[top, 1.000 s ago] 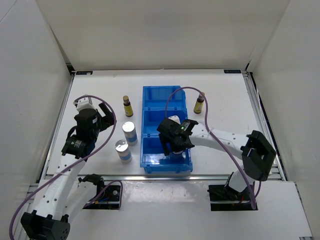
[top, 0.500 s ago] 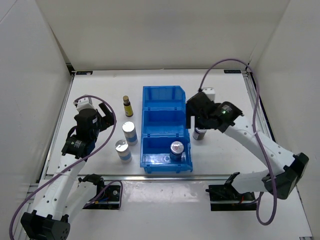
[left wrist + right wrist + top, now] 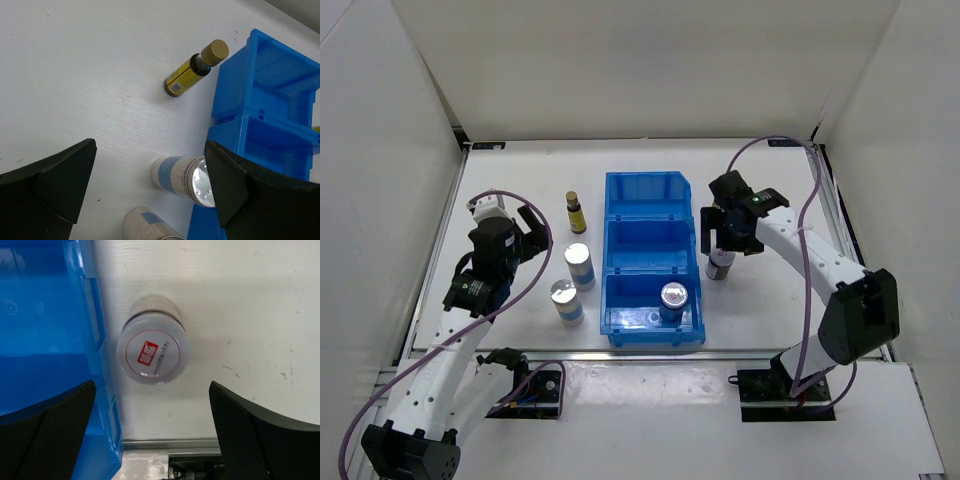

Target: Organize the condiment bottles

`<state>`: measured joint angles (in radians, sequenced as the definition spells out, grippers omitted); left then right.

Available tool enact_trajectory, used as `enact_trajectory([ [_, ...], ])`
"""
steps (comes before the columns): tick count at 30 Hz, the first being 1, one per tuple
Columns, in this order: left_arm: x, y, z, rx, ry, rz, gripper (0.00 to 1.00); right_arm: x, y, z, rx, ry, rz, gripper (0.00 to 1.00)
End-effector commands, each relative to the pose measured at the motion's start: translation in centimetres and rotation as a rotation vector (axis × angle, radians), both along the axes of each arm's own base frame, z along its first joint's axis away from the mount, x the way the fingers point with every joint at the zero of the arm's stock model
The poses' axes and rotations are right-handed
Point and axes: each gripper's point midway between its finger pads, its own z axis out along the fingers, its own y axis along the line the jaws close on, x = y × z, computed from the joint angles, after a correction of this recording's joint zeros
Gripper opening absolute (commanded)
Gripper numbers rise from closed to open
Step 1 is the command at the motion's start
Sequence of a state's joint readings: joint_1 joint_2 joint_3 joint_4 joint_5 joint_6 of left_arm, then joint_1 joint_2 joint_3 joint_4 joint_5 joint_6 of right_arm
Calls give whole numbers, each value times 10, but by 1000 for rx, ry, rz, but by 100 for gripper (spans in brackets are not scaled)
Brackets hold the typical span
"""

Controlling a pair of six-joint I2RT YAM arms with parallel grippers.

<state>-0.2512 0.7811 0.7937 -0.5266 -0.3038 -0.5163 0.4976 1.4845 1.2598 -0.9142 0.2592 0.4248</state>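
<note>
Right end effector (image 3: 719, 237) hung released straight above the upright jar (image 3: 153, 353), between the bin (image 3: 45, 330) and the surface's (image 3: 770, 300) right edge. Its axis ran vertical; left arm (image 3: 485, 265) sat farther off.

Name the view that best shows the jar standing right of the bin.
Right wrist: it looks straight down on the jar, large and sharp, between the sides of the open right claw. The top view shows only part of it, beside the bin and partly hidden by that claw. The left wrist view misses it.

White table (image 3: 520, 180), plain white enclosure walls (image 3: 640, 70), metal edge rail (image 3: 580, 352)
</note>
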Motion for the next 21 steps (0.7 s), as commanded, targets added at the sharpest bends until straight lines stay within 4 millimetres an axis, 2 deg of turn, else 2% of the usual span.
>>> enact_trajectory([
  [1, 1, 1, 15, 3, -31, 7, 100, 7, 10, -13, 53, 17, 37, 96],
  [2, 1, 1, 15, 3, -31, 7, 100, 8, 11, -21, 61, 35, 33, 95],
  [8, 1, 1, 15, 3, -31, 7, 100, 10, 12, -38, 59, 74, 40, 83],
  [12, 1, 1, 15, 3, -31, 7, 100, 13, 9, -34, 38, 64, 31, 69],
  [13, 1, 1, 15, 3, -31, 7, 100, 12, 6, -32, 25, 66, 27, 58],
  [14, 1, 1, 15, 3, -31, 7, 100, 17, 4, -25, 11, 48, 19, 51],
  [16, 1, 1, 15, 3, -31, 7, 100, 22, -13, 0, -70, -62, -38, 44],
  [17, 1, 1, 15, 3, -31, 7, 100, 22, -13, 9, -86, -101, -35, 41],
  [18, 1, 1, 15, 3, -31, 7, 100, 24, -14, 32, -74, -169, -41, 37],
  [19, 1, 1, 15, 3, -31, 7, 100, 22, -16, 43, -79, -194, -42, 29],
  [21, 2, 1, 12, 5, -22, 7, 100, 18, -11, 68, -72, -269, -26, 22],
])
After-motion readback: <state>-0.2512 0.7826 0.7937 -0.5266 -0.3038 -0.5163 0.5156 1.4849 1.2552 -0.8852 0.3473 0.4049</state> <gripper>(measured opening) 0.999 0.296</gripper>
